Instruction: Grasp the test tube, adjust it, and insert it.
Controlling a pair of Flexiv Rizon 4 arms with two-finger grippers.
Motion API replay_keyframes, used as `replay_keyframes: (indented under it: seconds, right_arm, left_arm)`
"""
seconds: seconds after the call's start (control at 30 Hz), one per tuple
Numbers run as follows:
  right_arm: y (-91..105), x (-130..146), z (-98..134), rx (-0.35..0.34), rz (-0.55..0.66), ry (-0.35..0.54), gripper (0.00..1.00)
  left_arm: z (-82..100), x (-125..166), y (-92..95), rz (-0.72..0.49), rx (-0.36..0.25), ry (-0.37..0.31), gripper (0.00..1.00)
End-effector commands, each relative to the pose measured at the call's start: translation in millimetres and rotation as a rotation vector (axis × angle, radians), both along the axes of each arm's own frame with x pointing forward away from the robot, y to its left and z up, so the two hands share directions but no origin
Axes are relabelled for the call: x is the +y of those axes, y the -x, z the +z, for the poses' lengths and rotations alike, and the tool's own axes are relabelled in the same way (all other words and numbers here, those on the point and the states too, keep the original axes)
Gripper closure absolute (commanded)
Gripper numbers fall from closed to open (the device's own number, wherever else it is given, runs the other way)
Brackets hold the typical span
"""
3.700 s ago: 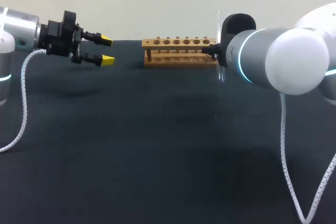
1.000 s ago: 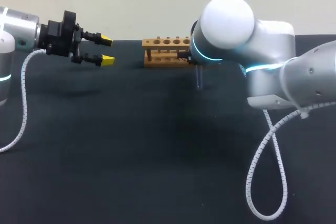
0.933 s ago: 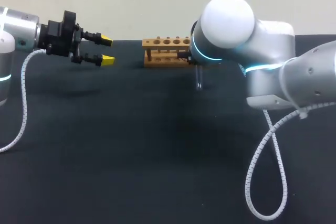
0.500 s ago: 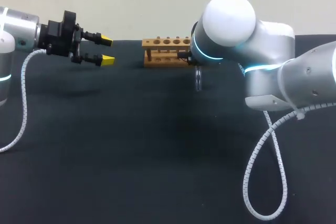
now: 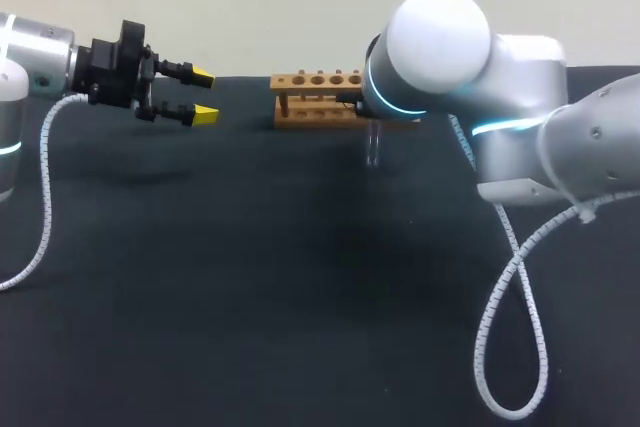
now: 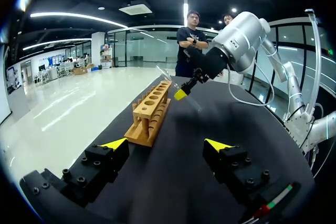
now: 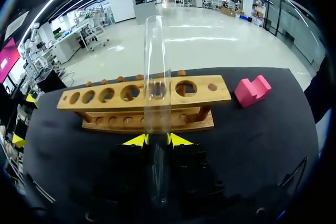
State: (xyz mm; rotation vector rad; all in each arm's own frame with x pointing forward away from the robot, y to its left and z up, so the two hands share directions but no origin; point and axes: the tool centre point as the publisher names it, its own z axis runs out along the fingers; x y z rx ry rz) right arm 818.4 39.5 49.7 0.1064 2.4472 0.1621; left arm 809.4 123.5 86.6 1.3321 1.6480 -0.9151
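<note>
A clear glass test tube [image 7: 156, 77] is between the yellow tips of my right gripper [image 7: 158, 140], which is shut on it. Ahead of it lies the wooden rack [image 7: 105, 109] with a row of holes on top. In the head view the tube [image 5: 372, 145] is held tilted just in front of the rack [image 5: 312, 97], and my right arm's joint hides the gripper and the rack's right end. My left gripper [image 5: 196, 95] is open above the table's left side, well clear of the rack. The left wrist view shows that left gripper [image 6: 167, 144] with nothing between its fingers, and the rack [image 6: 151, 111] ahead of it.
A pink block [image 7: 252, 90] lies on the black table beside the rack's end, off to one side of the right gripper. My right arm's white cable [image 5: 510, 307] hangs in a loop over the table's right side. The left arm's cable [image 5: 45, 197] hangs at the left edge.
My right arm has shifted slightly, carrying the tube a little left and back toward the rack. The left arm has not moved.
</note>
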Motion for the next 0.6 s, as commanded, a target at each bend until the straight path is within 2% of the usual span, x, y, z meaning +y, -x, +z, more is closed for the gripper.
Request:
replay_keyframes:
  seconds: [0.03,0.23,0.6]
  right_arm:
    - [20.3,-4,20,-0.069,-0.017,-0.008,1.00]
    - [31.7,0,47,-0.145,-0.021,-0.059,1.00]
    - [40.0,0,79,-0.209,-0.017,-0.059,1.00]
  left_arm:
    - [-0.7,0,0.4,0.000,-0.003,0.002,0.00]
    - [-0.7,0,0.4,0.000,-0.003,0.002,0.00]
    - [-0.7,0,0.4,0.000,-0.003,0.002,0.00]
